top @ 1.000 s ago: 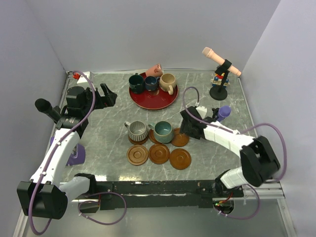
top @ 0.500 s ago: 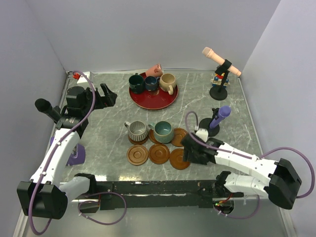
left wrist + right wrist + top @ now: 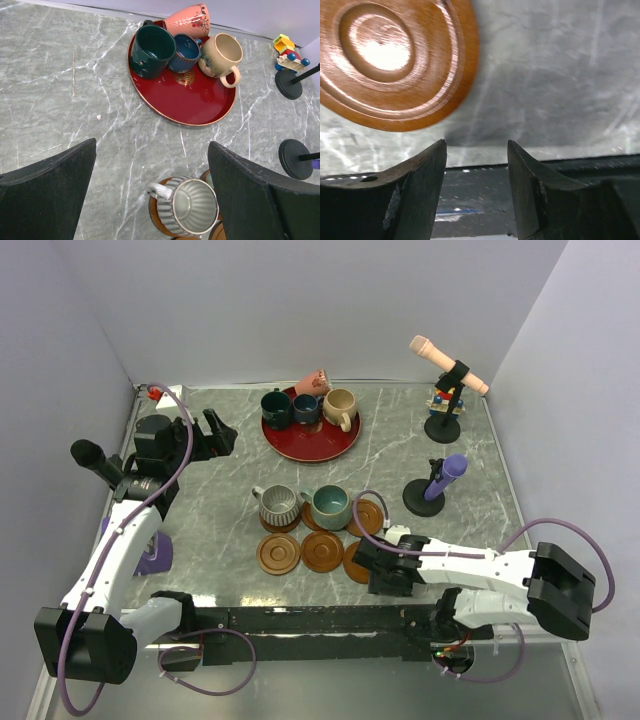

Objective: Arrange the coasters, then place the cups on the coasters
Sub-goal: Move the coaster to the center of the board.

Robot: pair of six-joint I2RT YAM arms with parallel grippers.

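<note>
Six brown coasters lie mid-table: one (image 3: pixel 279 553), one (image 3: pixel 322 551), one (image 3: pixel 350 560) partly under my right gripper, one (image 3: pixel 368 515), and one each under the grey ribbed cup (image 3: pixel 279 506) and the teal cup (image 3: pixel 330 506). The dark green cup (image 3: pixel 276 405), dark blue cup (image 3: pixel 306 408) and beige cup (image 3: pixel 340 407) stand on the red plate (image 3: pixel 310 445); the pink cup (image 3: pixel 314 382) lies tipped at its rim. My right gripper (image 3: pixel 476 147) is open and empty by the table's front edge, the coaster (image 3: pixel 395 55) up to its left. My left gripper (image 3: pixel 152 145) hovers wide open to the back left of the grey cup (image 3: pixel 192 205).
A peach microphone (image 3: pixel 448 365) on a stand with toy blocks (image 3: pixel 445 400) is at the back right. A purple microphone (image 3: pixel 440 480) stands right of the coasters. A black microphone (image 3: pixel 95 460) and a purple object (image 3: pixel 155 555) sit at the left edge.
My right arm has swung from beside the back-right coaster down to the front edge, over the front-right coaster. The left arm, cups and coasters have not moved.
</note>
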